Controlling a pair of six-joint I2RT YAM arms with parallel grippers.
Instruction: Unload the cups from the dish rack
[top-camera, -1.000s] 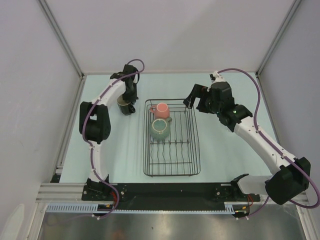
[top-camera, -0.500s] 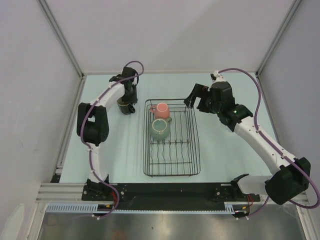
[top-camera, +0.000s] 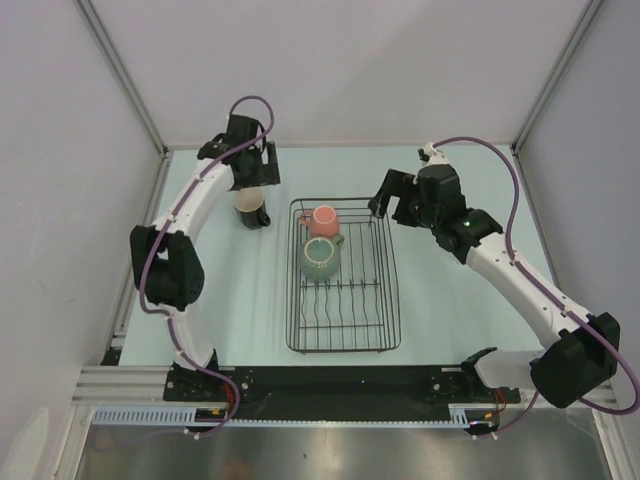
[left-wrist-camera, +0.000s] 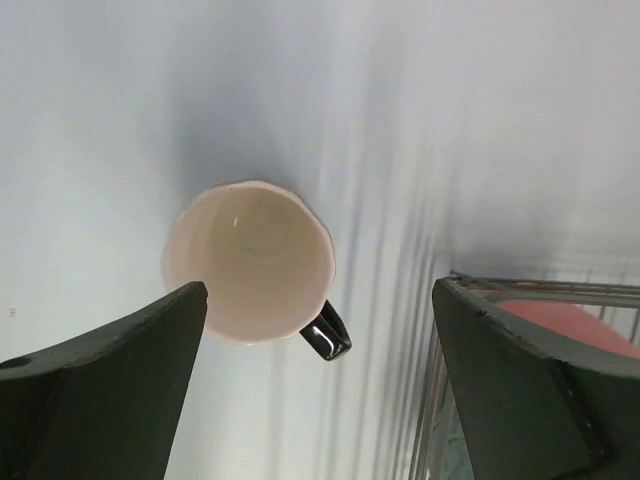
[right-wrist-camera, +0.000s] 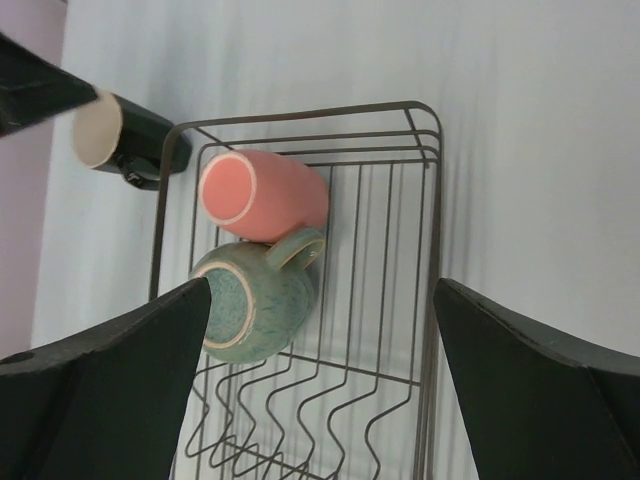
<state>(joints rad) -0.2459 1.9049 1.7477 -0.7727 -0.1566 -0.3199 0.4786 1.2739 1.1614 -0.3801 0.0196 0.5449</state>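
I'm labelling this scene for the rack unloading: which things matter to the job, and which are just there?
Job: dish rack; pink cup and green cup in it; black cup on the table beside it.
Just there: that table, enclosure walls, metal frame rail.

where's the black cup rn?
Top view: the black cup stands upright on the table, outside the dish rack, just left of its far-left corner. The open left hand hangs above it, not touching.
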